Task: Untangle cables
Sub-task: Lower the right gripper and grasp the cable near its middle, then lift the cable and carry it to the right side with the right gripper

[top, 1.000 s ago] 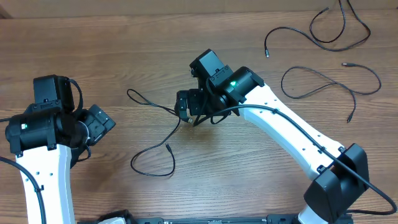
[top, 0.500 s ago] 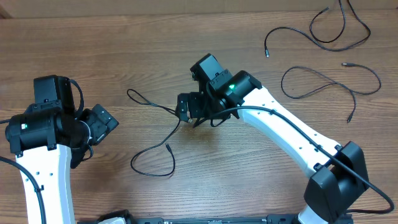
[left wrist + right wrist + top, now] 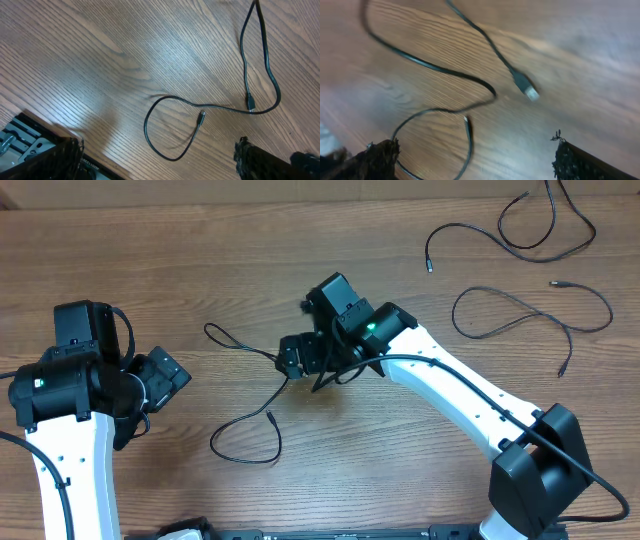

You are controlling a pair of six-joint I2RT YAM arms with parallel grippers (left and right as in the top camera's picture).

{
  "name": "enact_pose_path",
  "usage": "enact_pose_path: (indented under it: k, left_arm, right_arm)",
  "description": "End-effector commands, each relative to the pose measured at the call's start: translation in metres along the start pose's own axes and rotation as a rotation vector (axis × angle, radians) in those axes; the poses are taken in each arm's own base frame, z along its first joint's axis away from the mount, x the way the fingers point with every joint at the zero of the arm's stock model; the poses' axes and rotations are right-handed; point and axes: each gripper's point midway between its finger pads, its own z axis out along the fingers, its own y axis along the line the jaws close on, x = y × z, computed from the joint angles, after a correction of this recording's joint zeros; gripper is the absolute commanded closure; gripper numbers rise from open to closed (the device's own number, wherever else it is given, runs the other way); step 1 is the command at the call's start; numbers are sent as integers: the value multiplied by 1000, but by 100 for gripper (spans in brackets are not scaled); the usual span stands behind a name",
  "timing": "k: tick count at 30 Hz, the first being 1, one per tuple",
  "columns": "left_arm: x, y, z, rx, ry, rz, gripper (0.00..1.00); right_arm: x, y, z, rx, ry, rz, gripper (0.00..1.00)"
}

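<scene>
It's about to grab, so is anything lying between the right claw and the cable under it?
Nothing visible does. The right claw hangs open over the cable, with only bare wooden table around it.

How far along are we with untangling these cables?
Done: the top cable and the cable below it lie separate at the far right. In hand: the right gripper hangs open over the third cable, gripping nothing; the left gripper sits open, aside. Left: the third cable lies in loops and needs spreading out.
</scene>
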Motion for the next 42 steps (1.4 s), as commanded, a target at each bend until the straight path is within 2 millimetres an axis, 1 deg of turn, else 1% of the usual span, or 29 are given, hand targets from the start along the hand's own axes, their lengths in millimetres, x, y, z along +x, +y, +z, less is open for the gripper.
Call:
enact_pose_path:
  k: [1,7,11,12,15,19,23,24,25,27,28,30,33,35,37,40,42]
  left_arm:
    - [1,1,2,1,10,-18,0]
    - [1,1,2,1,11,-18,0]
    - [1,0,2,1,10,-18,1]
    - [1,0,2,1,10,-18,0]
    - [1,0,2,2,10,-18,0]
    - [1,1,2,1,10,-18,0]
    - [1,1,2,1,10,-18,1]
    - [1,1,2,1,10,-18,1]
    - [1,1,2,1,10,-17,0]
    - [1,0,2,2,9,-18,0]
    - [1,0,2,2,9,-18,0]
    - [1,0,2,2,9,-18,0]
    - [1,0,2,2,9,-18,0]
    - [1,0,2,2,9,-18,0]
    - [1,0,2,2,9,-18,0]
    - [1,0,2,2,9,-18,0]
    - [1,0,2,2,9,-18,0]
  right_arm:
    - [-2,17,3,-61,-21,-215,0]
    - [-11,38,16,-106,-116,-399,0]
    - [-9,45,31,-115,-150,-487,0]
    - [-10,49,38,-122,-164,-524,0]
    - [-14,58,49,-140,-199,-586,0]
    - [-22,59,59,-142,-231,-595,0]
    - [-19,48,79,-119,-205,-584,1]
    - [-18,43,85,-105,-195,-579,3]
    - [-17,38,92,-90,-183,-573,10]
    - [-16,33,97,-76,-175,-569,25]
    - [-15,33,97,-77,-174,-569,32]
    - [-16,34,97,-78,-177,-568,41]
    - [-23,39,93,-85,-194,-556,51]
    - [-28,45,88,-94,-210,-534,61]
    - [-36,52,77,-107,-239,-505,75]
    - [-50,66,54,-128,-295,-479,90]
    - [-63,74,32,-119,-356,-437,96]
